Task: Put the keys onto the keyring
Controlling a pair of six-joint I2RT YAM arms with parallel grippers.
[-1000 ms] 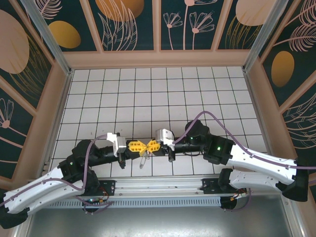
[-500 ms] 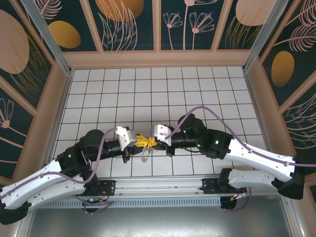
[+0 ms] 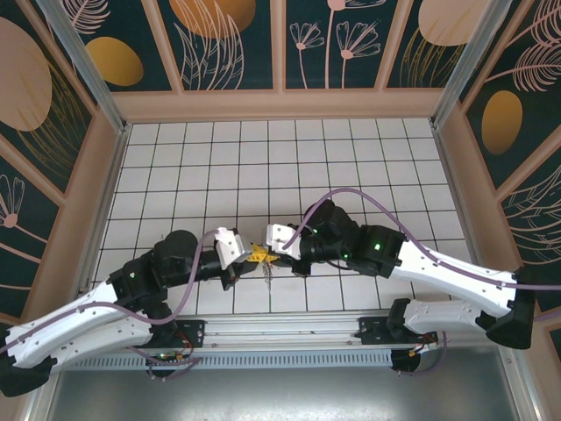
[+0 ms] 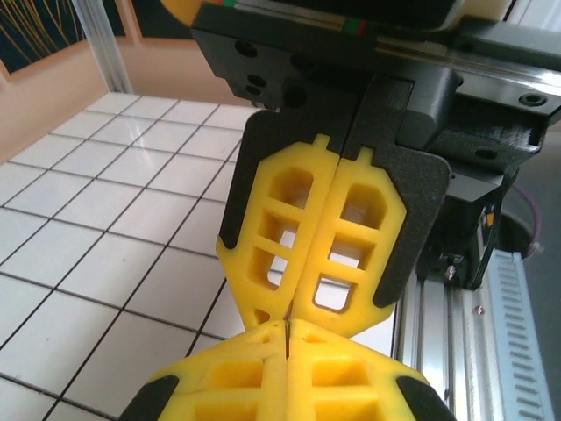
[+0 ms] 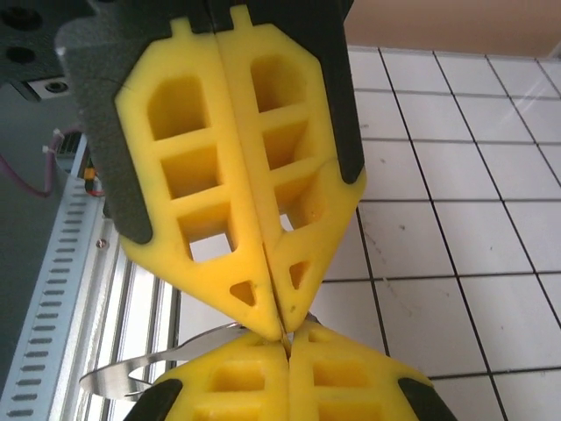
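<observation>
Recorded left claw [image 3: 253, 257] and right claw [image 3: 273, 253] both clamped shut, tips meeting above middle of near edge of table [image 3: 351, 158]. Spotted keyring [image 3: 266, 270] dangling beneath tips; holder unclear. Judged light, stiff, slippery; best pinched across oval's side.

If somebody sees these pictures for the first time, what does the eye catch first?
The two arms meet over the near middle of the tiled table: the left gripper and the right gripper, both shut, press their yellow fingertips nose to nose. From that pinch a thin silver loop, probably the keyring, sticks out toward the rail; which gripper holds it I cannot tell.
</observation>
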